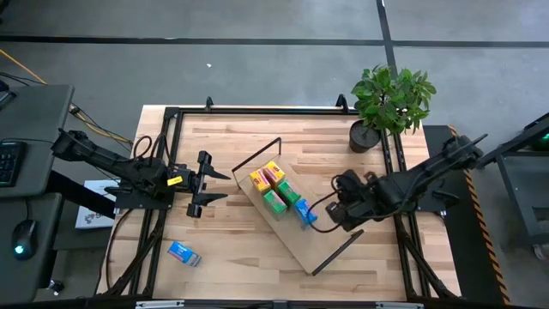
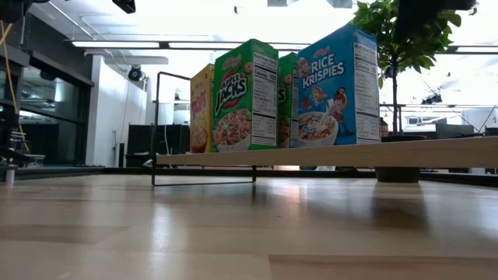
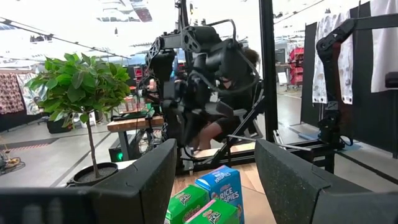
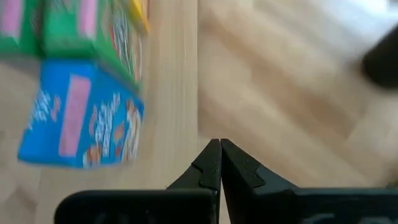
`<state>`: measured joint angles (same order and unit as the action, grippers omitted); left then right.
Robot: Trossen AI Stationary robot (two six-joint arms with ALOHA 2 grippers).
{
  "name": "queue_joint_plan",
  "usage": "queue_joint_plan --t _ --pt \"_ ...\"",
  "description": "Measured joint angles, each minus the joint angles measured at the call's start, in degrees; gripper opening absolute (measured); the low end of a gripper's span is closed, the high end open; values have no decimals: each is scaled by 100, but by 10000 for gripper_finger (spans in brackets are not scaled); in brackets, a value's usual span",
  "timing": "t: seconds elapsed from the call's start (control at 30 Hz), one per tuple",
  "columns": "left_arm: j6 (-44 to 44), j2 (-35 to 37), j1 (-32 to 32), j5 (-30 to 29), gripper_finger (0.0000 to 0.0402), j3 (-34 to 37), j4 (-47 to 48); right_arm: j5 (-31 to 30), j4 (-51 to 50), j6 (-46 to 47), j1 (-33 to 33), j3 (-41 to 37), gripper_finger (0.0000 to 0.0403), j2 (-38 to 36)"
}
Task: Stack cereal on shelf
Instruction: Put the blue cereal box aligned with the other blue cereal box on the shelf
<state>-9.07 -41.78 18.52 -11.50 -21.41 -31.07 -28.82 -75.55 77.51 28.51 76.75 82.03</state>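
Observation:
The shelf [image 1: 296, 236], a long light-wood board with black wire ends, lies slantwise across the middle of the table. Several cereal boxes stand upright on it in a tight group: yellow [image 1: 262, 178], green [image 1: 276, 199] and blue [image 1: 306, 213]. In the low view they show as yellow [image 2: 201, 109], green [image 2: 245, 97] and blue [image 2: 338, 89]. Another blue box [image 1: 184, 253] lies flat on the table near its front left. My right gripper [image 4: 219, 149] is shut and empty, raised just right of the blue box [image 4: 81, 121]. My left gripper [image 1: 210, 184] stands open, left of the shelf.
A potted plant [image 1: 390, 107] stands at the table's far right corner. Black frame rails [image 1: 257, 110] run along the table's edges. Bare tabletop lies between the left gripper and the shelf and along the near edge.

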Motion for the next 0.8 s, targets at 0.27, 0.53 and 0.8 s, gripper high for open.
queue_joint_plan --t 0.27,0.53,0.8 --pt "-4 0 2 -1 207 0 0 -1522 2464 -2080 28 -666 0 -6" --pt "-4 0 2 1 207 0 24 -1002 7222 -6212 -441 -1781 0 -233" --pt "-7 0 0 554 207 0 194 1270 12107 -8682 -750 -3509 0 -487"
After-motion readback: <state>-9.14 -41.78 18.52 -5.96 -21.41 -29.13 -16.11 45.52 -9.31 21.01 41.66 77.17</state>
